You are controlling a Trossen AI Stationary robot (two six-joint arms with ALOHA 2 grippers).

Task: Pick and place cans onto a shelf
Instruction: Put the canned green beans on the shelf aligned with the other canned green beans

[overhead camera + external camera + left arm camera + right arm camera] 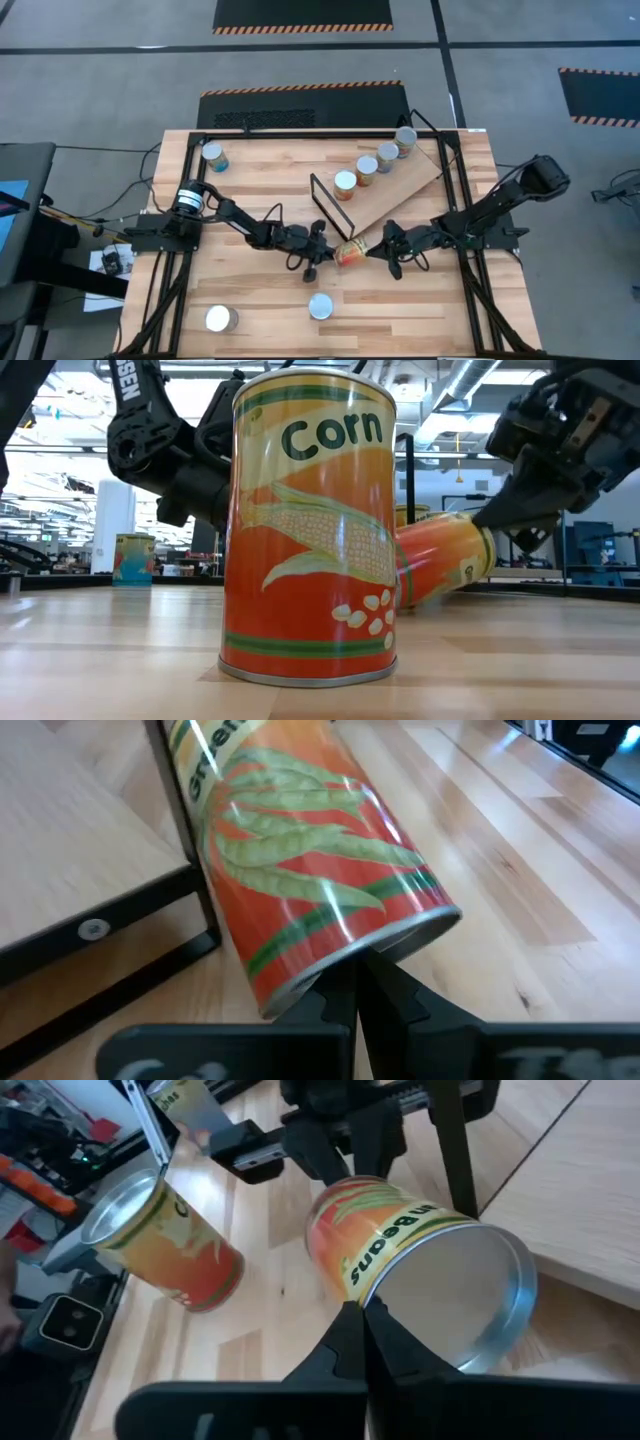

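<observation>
An orange green-beans can (351, 252) lies tilted on its side on the tabletop, at the near end of the shelf board (405, 195), beside the black wire frame (330, 205). My left gripper (328, 250) is shut at one end of the can and my right gripper (378, 252) is shut at the other. Several cans (367, 168) stand in a row on the shelf. In the low view the can (445, 565) slants up to the right behind an upright corn can (310, 530). My left gripper touches the can's end rim (380, 945) with its shut fingertips (358, 988), coming level from the table's left. The can lies on its side along the fingers' line, next to the wire frame's post (185, 820). My right gripper touches the can's side just under its silvery end (450, 1305) with its shut fingertips (365, 1342), coming low from the table's right. That end is raised, and the can slants; what it rests on is hidden.
An upright can (213, 155) stands at the far left. The corn can (320, 305) and another can (220, 320) stand near the front edge. The black table frame (470, 290) runs along both sides. Cables lie at the left.
</observation>
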